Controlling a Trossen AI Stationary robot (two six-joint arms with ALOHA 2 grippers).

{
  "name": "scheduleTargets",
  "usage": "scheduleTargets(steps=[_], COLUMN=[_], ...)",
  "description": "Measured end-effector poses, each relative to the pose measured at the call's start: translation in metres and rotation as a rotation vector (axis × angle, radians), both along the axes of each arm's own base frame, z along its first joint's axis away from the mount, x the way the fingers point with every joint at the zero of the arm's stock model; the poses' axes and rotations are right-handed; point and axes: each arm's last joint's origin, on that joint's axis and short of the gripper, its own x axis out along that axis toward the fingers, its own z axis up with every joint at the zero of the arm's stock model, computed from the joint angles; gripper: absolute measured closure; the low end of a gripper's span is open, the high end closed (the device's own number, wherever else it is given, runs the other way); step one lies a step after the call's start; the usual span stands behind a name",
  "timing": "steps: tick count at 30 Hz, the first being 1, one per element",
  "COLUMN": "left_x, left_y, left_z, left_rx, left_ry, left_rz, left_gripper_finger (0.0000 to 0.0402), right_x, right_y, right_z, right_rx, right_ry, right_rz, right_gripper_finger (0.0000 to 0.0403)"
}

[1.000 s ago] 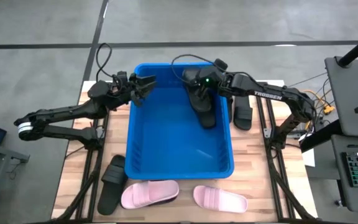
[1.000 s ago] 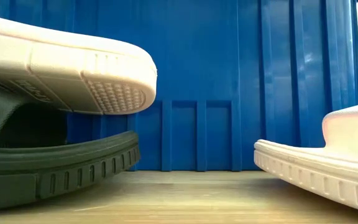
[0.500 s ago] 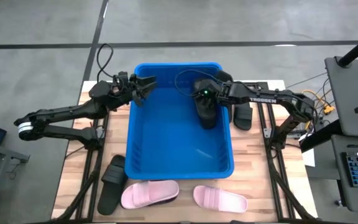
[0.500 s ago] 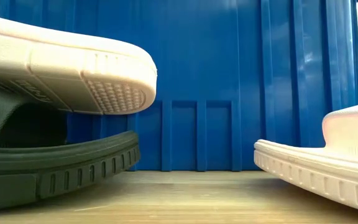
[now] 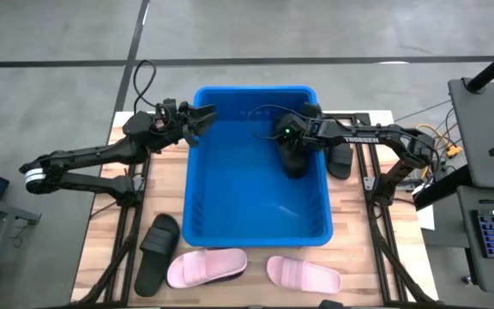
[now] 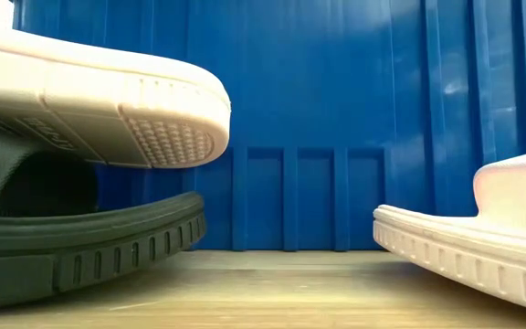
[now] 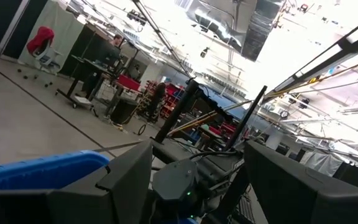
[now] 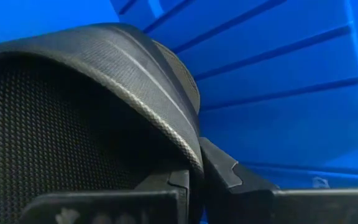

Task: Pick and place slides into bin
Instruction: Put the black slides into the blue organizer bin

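Wooden table [image 5: 352,259] carries blue bin [image 5: 256,230]; grey floor [image 5: 58,34] surrounds.

pink slide [image 6: 80,100] cut off at edge, black slide [image 8: 86,118] filling right wrist view (mostly unseen)

White "TROSSEN" lettering on the right arm [image 5: 369,131]; embossed mark on the pink slide's [image 6: 99,105] sole edge unreadable.

Blue bin [image 7: 39,171] rim at lower left; the left gripper [image 7: 188,186] with jaws apart fills the bottom, workshop hall and bright ceiling lights behind.
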Motion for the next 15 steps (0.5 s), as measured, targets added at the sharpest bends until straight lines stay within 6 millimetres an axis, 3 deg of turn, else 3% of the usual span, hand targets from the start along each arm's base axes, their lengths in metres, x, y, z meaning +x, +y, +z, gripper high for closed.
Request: scheduleTargets(steps=[15], left_x=[0.0001], left_y=[-0.0001], left_z=[-0.0008], left_rx=[-0.006], left_ry=[0.0], left_rz=[-0.003], left_gripper_finger=[0.0162], right_x=[0.0015], right_y=[-0.0023], right_z=[0.0045], right_rx=[0.059], right_ry=[-0.027], right_rz=[0.026], right_gripper_finger=[0.039])
